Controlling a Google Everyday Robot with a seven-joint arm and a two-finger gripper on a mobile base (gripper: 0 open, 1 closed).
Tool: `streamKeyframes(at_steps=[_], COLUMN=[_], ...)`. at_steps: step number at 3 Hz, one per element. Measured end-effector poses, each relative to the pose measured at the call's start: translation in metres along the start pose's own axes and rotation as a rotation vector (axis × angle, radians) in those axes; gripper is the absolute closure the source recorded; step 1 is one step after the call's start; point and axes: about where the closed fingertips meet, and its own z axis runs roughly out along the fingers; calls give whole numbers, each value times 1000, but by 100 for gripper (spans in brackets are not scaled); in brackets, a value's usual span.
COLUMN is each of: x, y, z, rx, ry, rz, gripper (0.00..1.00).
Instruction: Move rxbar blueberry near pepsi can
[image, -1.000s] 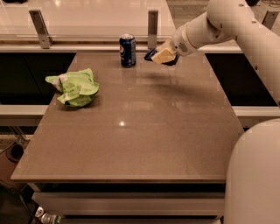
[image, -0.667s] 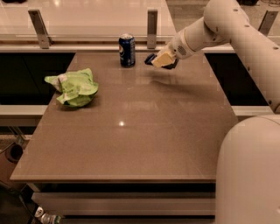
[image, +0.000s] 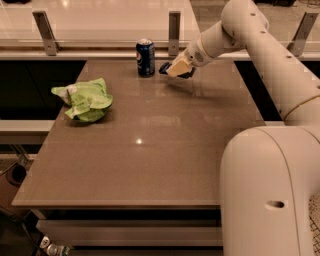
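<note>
The pepsi can (image: 145, 57), dark blue with a silver top, stands upright at the far middle of the brown table (image: 150, 150). My gripper (image: 175, 69) is just right of the can, low over the table's far edge. It is shut on the rxbar blueberry (image: 164, 67), whose dark blue end sticks out from the tan fingers towards the can. Most of the bar is hidden by the fingers. A small gap separates the bar from the can.
A crumpled light green chip bag (image: 85, 100) lies at the table's left side. A rail with metal posts (image: 174, 27) runs behind the table's far edge. My white arm (image: 265, 55) reaches in from the right, with its base (image: 270, 190) at the front right.
My gripper has moved left and slightly down with the bar, closer to the pepsi can. The can and the chip bag have not moved.
</note>
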Motion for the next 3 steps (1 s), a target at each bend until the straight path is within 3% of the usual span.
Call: streamKeyframes(at_steps=[1, 3], x=[-2, -2], y=[-2, 1], z=[2, 10], rx=[0, -12], ry=[-4, -2], rz=[-3, -2], gripper=[84, 38])
